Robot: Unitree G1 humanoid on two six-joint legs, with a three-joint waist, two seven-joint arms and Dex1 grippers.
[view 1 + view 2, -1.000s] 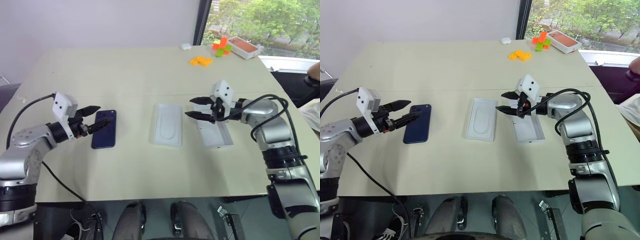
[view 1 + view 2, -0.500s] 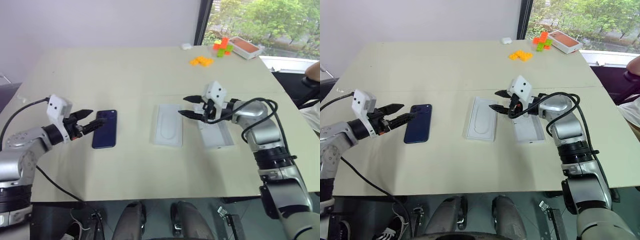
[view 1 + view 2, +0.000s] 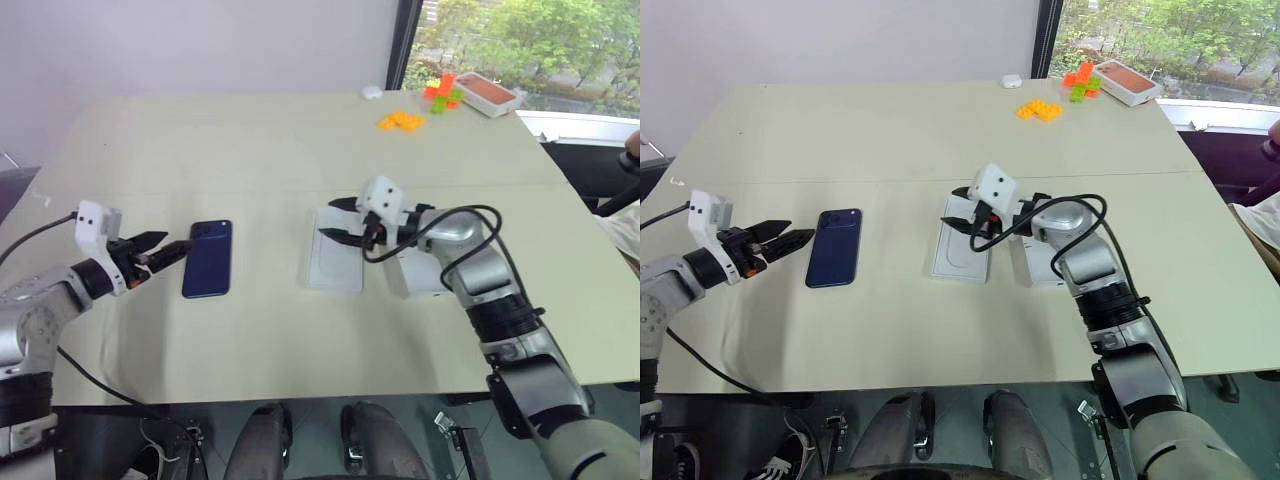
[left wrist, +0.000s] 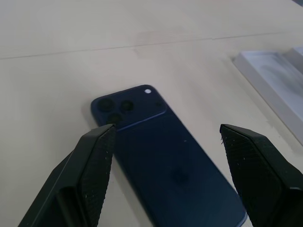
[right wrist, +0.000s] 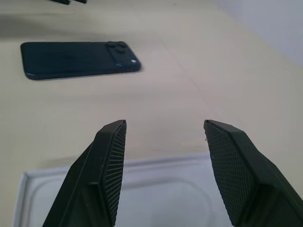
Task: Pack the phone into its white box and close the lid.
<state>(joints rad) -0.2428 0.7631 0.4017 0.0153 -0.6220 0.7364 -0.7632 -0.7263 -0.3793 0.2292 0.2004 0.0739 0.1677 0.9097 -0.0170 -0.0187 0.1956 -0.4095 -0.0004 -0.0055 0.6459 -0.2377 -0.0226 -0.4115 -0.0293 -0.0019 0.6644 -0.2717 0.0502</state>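
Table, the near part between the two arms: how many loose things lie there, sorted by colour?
Dark blue: 1, the phone
White: 2, the insert with a rounded recess and the low-walled lid beside it
Total: 3

no legible text, no labels, no numbers

phone point(image 4: 165, 156): glossy dark navy glass-like back, smooth | white insert point(image 3: 335, 250): matt white card or plastic, smooth | table point(image 3: 250, 150): matt beige, smooth | gripper fingers point(image 5: 111, 165): black plastic, finely cross-hatched inner pads
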